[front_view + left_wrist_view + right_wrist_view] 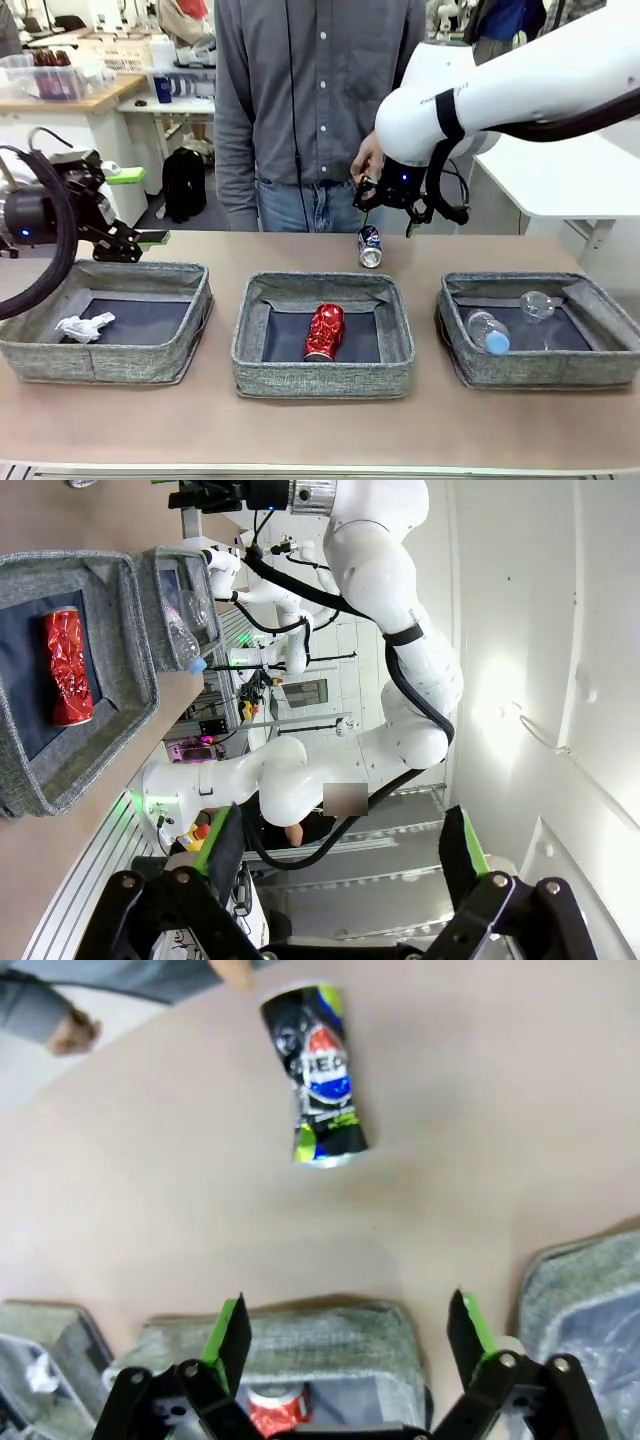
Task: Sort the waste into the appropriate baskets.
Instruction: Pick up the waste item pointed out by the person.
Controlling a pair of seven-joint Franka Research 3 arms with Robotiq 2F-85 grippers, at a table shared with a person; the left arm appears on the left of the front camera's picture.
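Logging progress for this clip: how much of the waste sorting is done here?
Mostly done. The crumpled paper wad lies in the left basket, the red can in the middle basket, the bottle and clear cup in the right basket. The dark blue can lies on the table, unsorted; the open right gripper hangs above it. The left gripper is open, empty.

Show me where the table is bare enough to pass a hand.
Bare strips lie between the left basket and middle basket, between that and the right basket, and along the near edge. Behind the middle basket it is crowded: blue can, right gripper.
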